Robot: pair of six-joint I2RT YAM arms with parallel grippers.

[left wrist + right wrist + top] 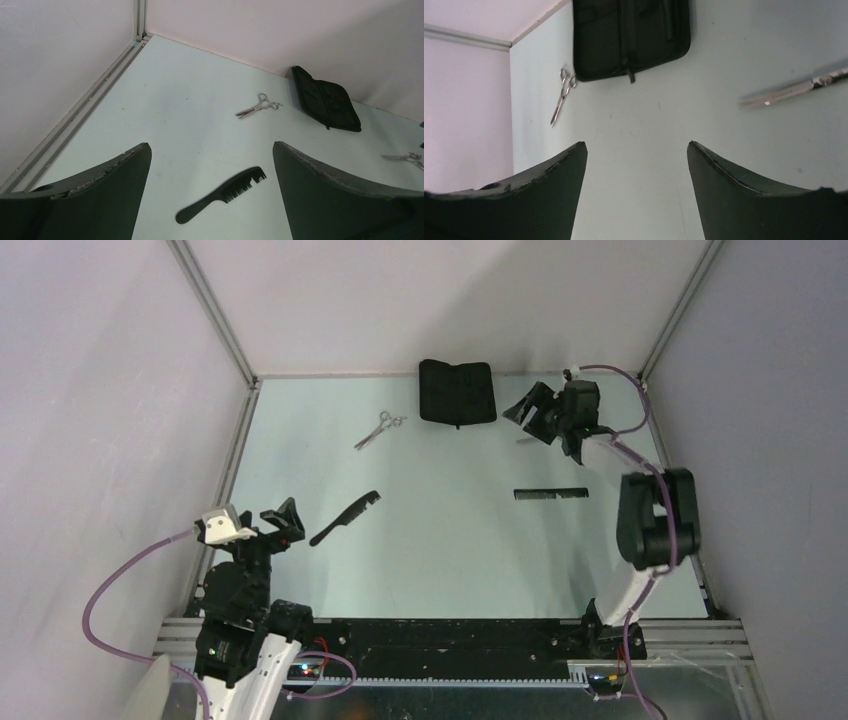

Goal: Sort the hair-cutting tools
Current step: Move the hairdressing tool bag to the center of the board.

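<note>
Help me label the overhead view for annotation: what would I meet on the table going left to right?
Handled black comb → silver scissors → black zip case → straight flat comb.

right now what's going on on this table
Two robot arms are sorting hair-cutting tools, and neither holds anything yet. The left gripper is open and hovers by the handled comb at the near left. The right gripper is open at the far right, beside the black case, with one pair of scissors on the table close by. The other scissors lie left of the case; the flat comb lies mid-right.
</note>
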